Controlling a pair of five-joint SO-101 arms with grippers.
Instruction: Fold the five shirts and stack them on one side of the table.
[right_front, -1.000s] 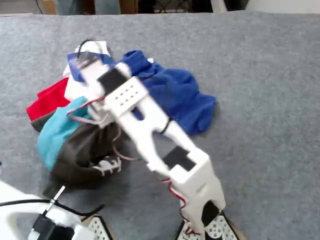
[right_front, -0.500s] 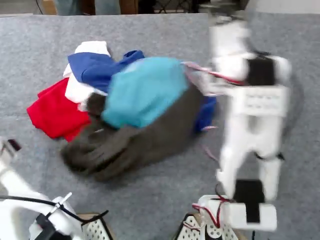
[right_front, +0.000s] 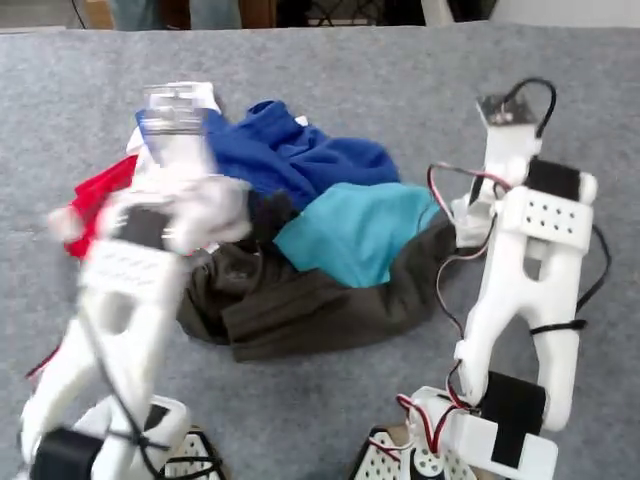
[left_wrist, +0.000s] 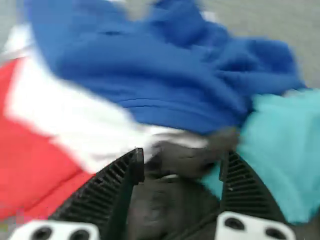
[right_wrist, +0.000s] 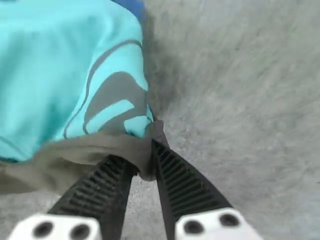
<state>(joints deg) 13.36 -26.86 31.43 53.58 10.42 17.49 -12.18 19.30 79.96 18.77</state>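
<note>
Your shirt heap (right_front: 310, 190) lies on the table (right_front: 560, 90), right gripper (right_wrist: 145, 150) at its right edge, left gripper (left_wrist: 182, 155) over its left half.

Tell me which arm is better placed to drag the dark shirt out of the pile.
Right, probably. The right tool is shut on the edge of the dark shirt, next to bare table. The left tool hangs open over the middle of the pile, gripping nothing.

High overview, wrist close-ups of shirts (right_front: 340, 230)
</note>
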